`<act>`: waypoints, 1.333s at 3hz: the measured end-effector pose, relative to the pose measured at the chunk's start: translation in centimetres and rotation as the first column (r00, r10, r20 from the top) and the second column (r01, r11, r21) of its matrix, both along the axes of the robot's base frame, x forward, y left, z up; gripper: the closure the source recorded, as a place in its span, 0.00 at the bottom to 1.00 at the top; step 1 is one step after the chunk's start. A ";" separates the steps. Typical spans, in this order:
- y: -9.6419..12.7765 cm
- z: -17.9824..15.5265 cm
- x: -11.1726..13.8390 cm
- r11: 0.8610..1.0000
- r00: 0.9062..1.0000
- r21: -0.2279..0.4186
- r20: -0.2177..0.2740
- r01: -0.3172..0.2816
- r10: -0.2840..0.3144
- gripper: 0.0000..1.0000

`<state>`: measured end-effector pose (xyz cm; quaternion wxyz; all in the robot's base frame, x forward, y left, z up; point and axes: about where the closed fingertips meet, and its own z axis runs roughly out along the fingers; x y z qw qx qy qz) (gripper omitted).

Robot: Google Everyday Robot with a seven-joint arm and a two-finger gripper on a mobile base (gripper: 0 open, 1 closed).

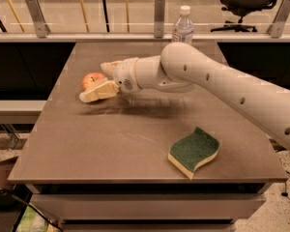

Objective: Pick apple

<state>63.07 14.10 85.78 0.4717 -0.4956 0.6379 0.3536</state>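
Note:
The apple [90, 79] is small, round and red with yellowish patches. It rests on the brown table [125, 144] at the left, toward the back. My gripper [98, 80] reaches in from the right at the end of the white arm. Its cream fingers [97, 91] are spread, one in front of the apple and one behind it, so the apple sits between them. The jaws stand apart and I cannot tell whether they touch the apple.
A green sponge with a yellow underside [194, 151] lies at the front right of the table. A clear water bottle [183, 27] stands at the back edge, behind my arm. A railing and glass run behind the table.

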 end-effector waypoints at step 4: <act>0.9 0.0 -0.4 1.000 1.000 0.001 -0.002 -0.016 0.016 1.00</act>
